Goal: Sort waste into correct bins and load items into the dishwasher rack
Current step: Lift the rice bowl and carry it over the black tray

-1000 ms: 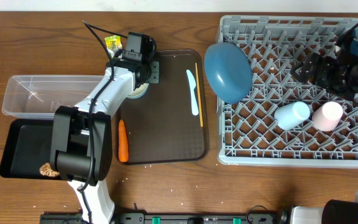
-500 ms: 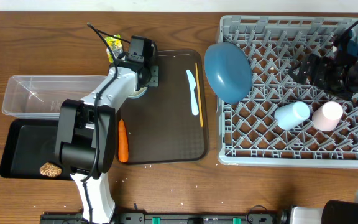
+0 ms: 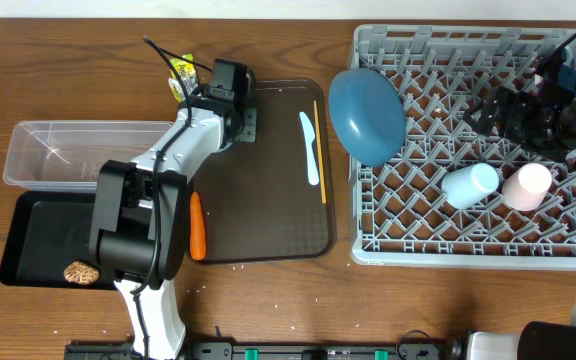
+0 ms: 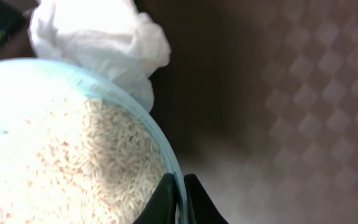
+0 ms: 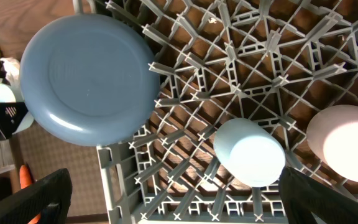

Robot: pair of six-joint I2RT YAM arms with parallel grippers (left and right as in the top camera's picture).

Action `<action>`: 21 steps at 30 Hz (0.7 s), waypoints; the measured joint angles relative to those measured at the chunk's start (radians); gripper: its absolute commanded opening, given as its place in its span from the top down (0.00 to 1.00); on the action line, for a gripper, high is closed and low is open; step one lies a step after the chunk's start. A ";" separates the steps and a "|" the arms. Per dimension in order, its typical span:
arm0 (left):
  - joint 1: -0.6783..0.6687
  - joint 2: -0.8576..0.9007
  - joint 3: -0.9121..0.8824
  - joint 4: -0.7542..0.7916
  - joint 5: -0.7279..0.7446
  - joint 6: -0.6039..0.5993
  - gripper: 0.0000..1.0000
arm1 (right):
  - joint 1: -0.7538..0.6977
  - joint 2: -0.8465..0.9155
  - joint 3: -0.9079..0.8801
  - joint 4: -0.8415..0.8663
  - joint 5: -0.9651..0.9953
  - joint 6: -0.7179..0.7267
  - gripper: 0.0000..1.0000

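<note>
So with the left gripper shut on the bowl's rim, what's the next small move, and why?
Probably lift the pale-blue bowl a little, kept level. The left gripper is shut on its rim, it holds white rice grains that would spill if tilted, and the crumpled white tissue sits right beside it. Next, likely the black tray holding the brown food lump.

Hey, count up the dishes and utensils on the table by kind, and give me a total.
Plate: 1
Bowl: 1
Cups: 2, light-blue cup and pink cup
Knife: 1
Chopstick: 1
Total: 6
</note>
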 measured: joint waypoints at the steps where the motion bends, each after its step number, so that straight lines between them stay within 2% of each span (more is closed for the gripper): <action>1: -0.005 -0.003 0.000 -0.016 -0.002 0.002 0.94 | 0.000 0.000 0.000 0.000 0.000 0.000 0.02; 7: -0.076 -0.092 -0.003 -0.158 -0.003 0.000 0.94 | 0.000 0.000 0.000 0.002 0.000 0.000 0.01; 11: -0.143 -0.202 -0.004 -0.201 0.000 -0.011 0.94 | 0.000 0.000 0.000 0.004 0.010 0.000 0.01; 16: -0.177 -0.362 -0.004 -0.296 0.003 -0.120 0.94 | 0.000 0.000 0.000 0.005 0.020 0.000 0.01; 21: -0.148 -0.534 -0.005 -0.412 0.004 -0.230 0.94 | 0.000 0.000 0.000 0.004 0.024 0.000 0.01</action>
